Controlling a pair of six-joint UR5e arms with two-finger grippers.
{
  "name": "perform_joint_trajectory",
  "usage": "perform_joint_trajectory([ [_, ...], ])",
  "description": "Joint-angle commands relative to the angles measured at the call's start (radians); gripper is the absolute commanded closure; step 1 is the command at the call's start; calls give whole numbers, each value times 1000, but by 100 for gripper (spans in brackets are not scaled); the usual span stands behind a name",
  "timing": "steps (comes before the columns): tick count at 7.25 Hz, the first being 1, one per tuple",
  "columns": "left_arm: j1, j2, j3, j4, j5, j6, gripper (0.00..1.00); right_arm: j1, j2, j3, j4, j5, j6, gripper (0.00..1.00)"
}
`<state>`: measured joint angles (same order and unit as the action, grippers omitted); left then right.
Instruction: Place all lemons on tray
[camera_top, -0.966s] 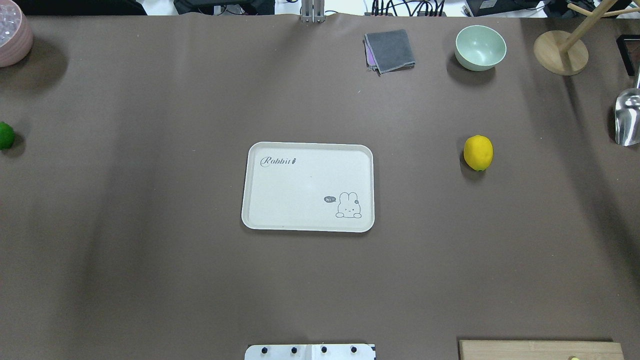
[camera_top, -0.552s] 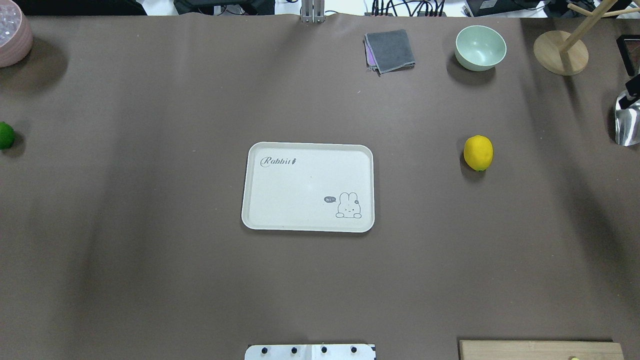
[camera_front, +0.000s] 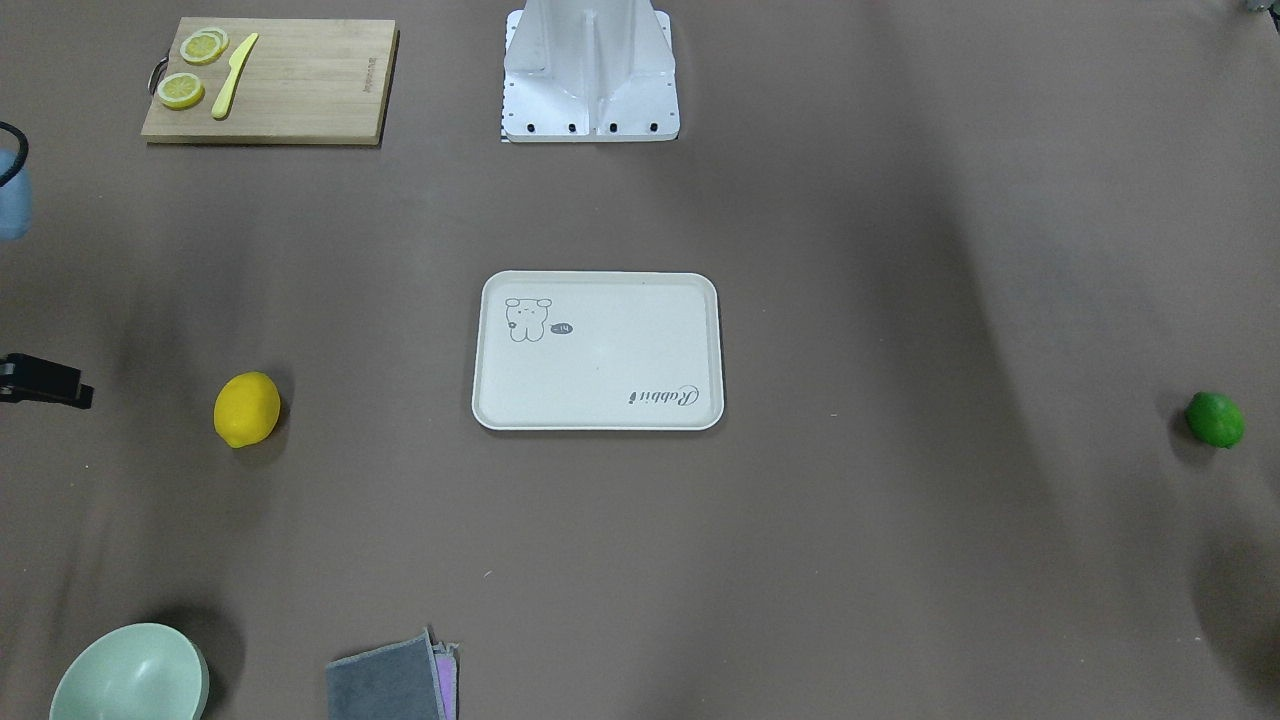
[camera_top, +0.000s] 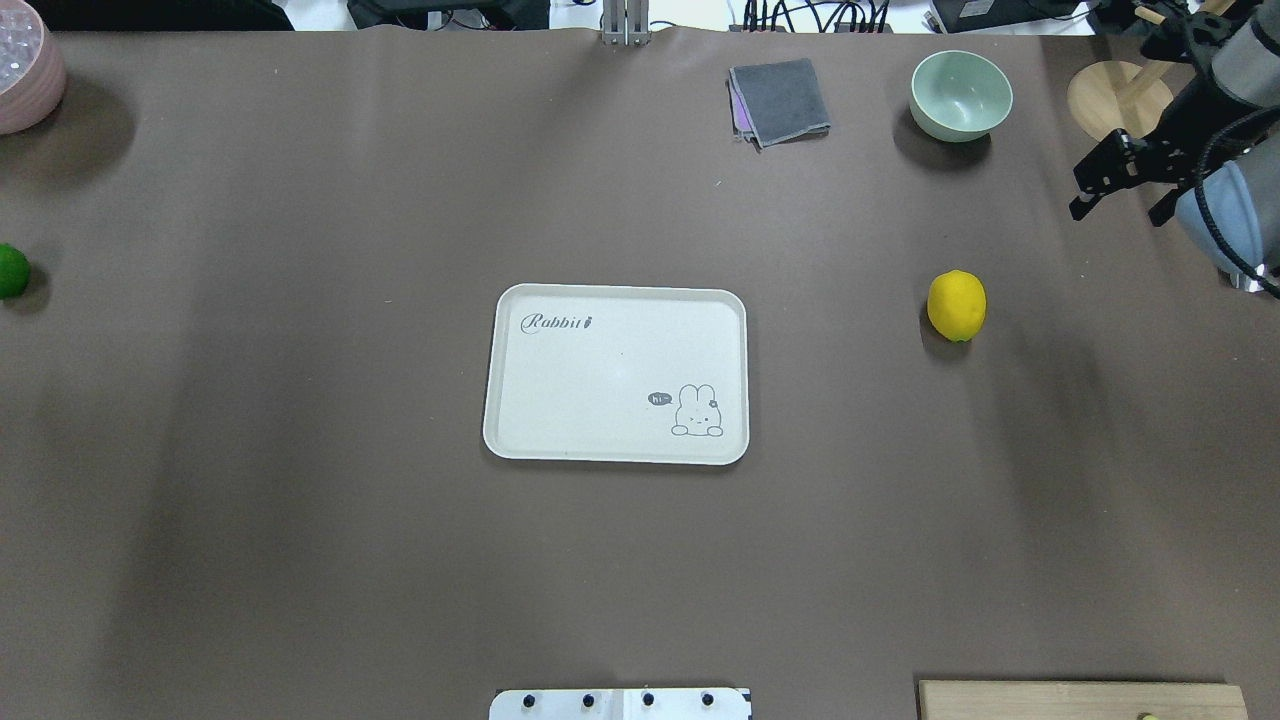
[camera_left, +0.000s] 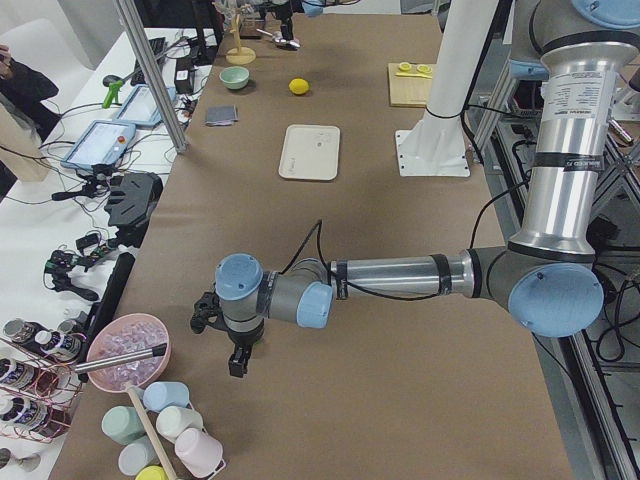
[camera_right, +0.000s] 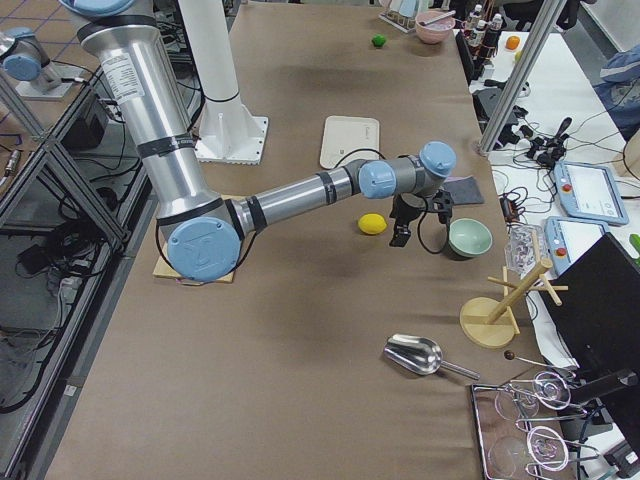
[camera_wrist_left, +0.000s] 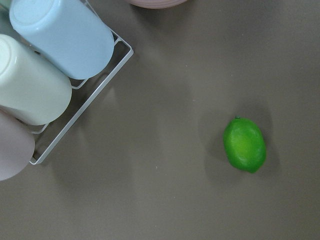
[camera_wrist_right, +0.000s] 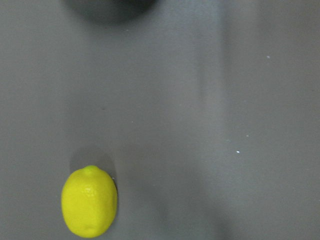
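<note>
The yellow lemon (camera_top: 956, 305) lies on the brown table, right of the cream-white tray (camera_top: 615, 291), which holds nothing. My right gripper (camera_top: 1118, 213) hovers open and empty beyond and to the right of the lemon; the lemon shows low left in its wrist view (camera_wrist_right: 89, 208). The green lemon (camera_top: 10, 270) lies at the left edge of the overhead view and shows in the left wrist view (camera_wrist_left: 244, 145). My left gripper (camera_left: 225, 345) hovers over the left part of the table. It shows only in the exterior left view, so I cannot tell if it is open.
A pale green bowl (camera_top: 960, 95), a folded grey cloth (camera_top: 780, 100) and a wooden stand (camera_top: 1110, 100) sit at the far right. A cutting board (camera_front: 270, 80) holds lemon slices and a knife. Cups in a wire rack (camera_wrist_left: 45, 75) and a pink bowl (camera_top: 25, 70) sit near the green lemon.
My right arm has come into the overhead view from the right edge and now covers the metal scoop there. The lemons and the tray have not moved.
</note>
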<state>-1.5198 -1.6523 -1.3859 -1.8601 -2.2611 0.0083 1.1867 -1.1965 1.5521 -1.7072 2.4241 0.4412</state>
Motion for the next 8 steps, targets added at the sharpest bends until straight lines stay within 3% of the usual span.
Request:
perform_joint_trajectory([
  [1,10,-6,21,-22,-1,-34,2,-80,66,-55,18,9,30,0],
  [4,48,-127,161,-19,2,-99,3,-148,103,-119,29,9,24,1],
  [8,124,-165,205,-27,-6,-214,3,-188,143,-236,75,10,17,1],
])
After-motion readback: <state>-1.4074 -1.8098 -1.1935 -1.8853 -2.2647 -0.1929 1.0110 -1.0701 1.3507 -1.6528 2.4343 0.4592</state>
